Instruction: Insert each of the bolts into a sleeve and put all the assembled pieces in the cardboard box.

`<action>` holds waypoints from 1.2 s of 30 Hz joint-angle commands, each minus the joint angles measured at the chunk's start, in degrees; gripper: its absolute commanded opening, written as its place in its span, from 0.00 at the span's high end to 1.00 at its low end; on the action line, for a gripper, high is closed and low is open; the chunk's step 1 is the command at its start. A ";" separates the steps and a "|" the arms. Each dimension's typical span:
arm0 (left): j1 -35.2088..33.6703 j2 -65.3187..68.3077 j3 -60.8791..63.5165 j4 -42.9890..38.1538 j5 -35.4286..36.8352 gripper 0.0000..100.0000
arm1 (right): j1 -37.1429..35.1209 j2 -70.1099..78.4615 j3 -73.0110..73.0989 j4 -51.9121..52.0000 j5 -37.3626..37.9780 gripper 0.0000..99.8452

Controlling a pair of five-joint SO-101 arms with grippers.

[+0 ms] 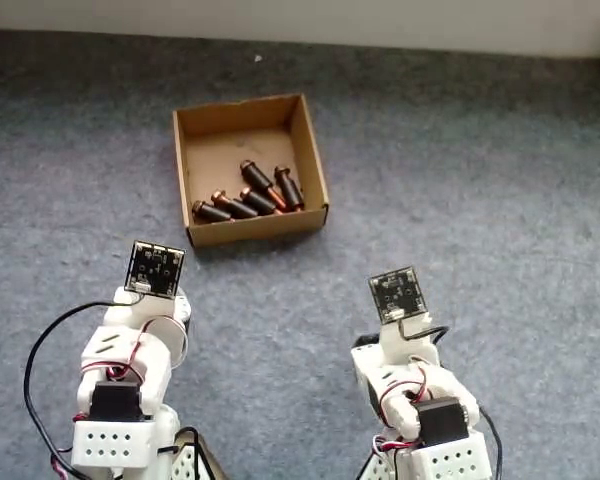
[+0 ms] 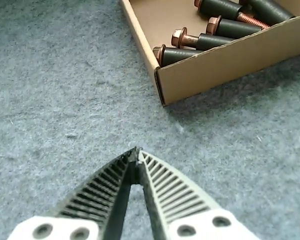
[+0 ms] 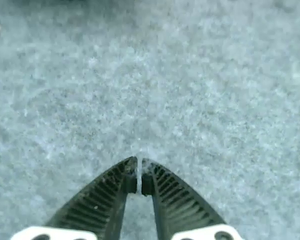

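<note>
The cardboard box (image 1: pixel 310 155) stands on the grey carpet at the back centre. Inside it lie several copper bolts pushed into black sleeves (image 1: pixel 250 195), grouped near its front wall. The left wrist view has the box's near corner (image 2: pixel 230 60) and the same assembled pieces (image 2: pixel 200 42). My left gripper (image 2: pixel 137 152) hovers over bare carpet a short way in front of that corner, shut with nothing in it. My right gripper (image 3: pixel 140 162) is over bare carpet to the right, also shut and empty. Both arms (image 1: pixel 140 340) (image 1: pixel 410 370) sit folded back at the near edge.
Grey carpet (image 1: pixel 460 180) covers the whole table. A pale wall strip (image 1: pixel 380 20) runs along the far edge. Black cables (image 1: pixel 40 370) loop beside the left arm's base.
</note>
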 commanded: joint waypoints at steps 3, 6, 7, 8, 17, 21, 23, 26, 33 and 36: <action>0.22 0.22 1.45 5.45 -0.35 0.99 | 0.57 -0.40 8.84 1.45 0.62 0.99; 0.22 0.22 1.45 12.57 -0.35 0.99 | 0.57 -0.40 8.84 1.45 0.62 0.99; 0.22 -0.04 1.45 15.12 -0.35 0.99 | 0.57 -0.40 8.84 1.45 0.62 0.99; 0.22 -0.31 1.45 16.79 -0.35 0.99 | 0.57 -0.40 8.84 1.45 0.62 0.99; 0.22 -0.31 1.45 17.76 -0.35 0.99 | 0.57 -0.40 8.84 1.45 0.62 0.99; 0.22 -0.31 1.45 17.76 -0.35 0.99 | 0.57 -0.40 8.84 1.45 0.62 0.99; 0.22 -0.31 1.45 17.76 -0.35 0.99 | 0.57 -0.40 8.84 1.45 0.62 0.99; 0.22 -0.31 1.45 17.76 -0.35 0.99 | 0.57 -0.40 8.84 1.45 0.62 0.99; 0.22 -0.31 1.45 17.76 -0.35 0.99 | 0.57 -0.40 8.84 1.45 0.62 0.99; 0.22 -0.31 1.45 17.76 -0.35 0.99 | 0.57 -0.40 8.84 1.45 0.62 0.99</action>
